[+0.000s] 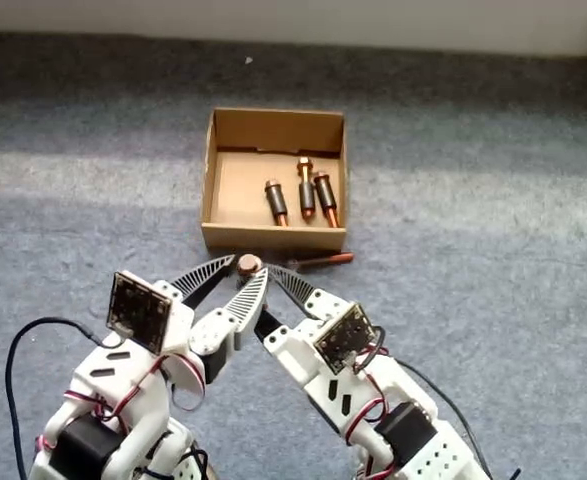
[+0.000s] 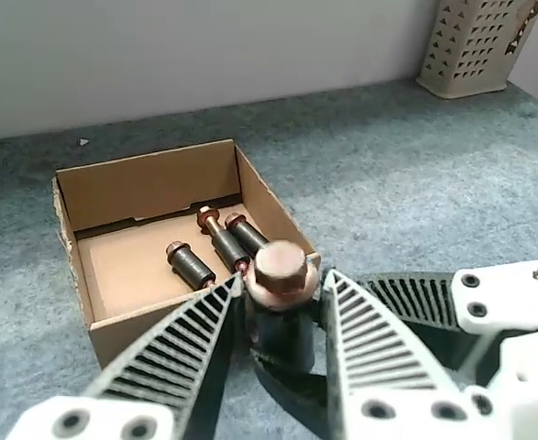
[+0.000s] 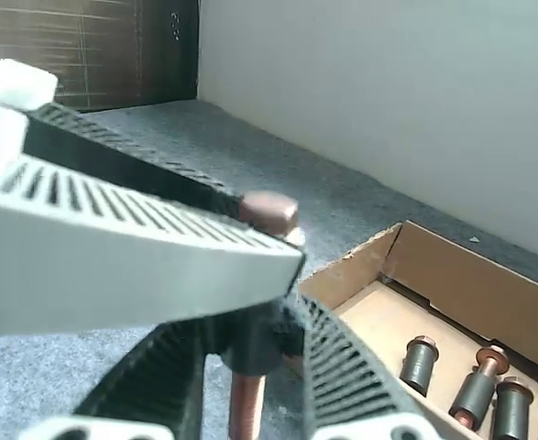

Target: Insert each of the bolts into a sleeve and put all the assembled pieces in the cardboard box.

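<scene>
— What's under everything?

— Grey carpet, running back to a pale wall. A beige basket with cut-out holes stands on the carpet against that wall. A dark slatted panel shows off to one side in the right wrist view.

— And the cardboard box?

— The cardboard box sits open on the carpet, just ahead of both arms. Three assembled pieces lie side by side on its floor, closer to the wall on the high view's right than to the opposite one.

— What are the grippers doing?

— They meet just outside the box's near wall. The left gripper is part open around the held bolt, at the head end with the head pointing up. The right gripper is closed lower down, its fingers pressed on either side of the dark sleeve that the bolt sits in. The copper shank pokes out below the sleeve.

— Anything else small?

— A loose bolt lies flat on the carpet. It is just beside the box's near wall, toward the right-hand corner in the high view.
</scene>
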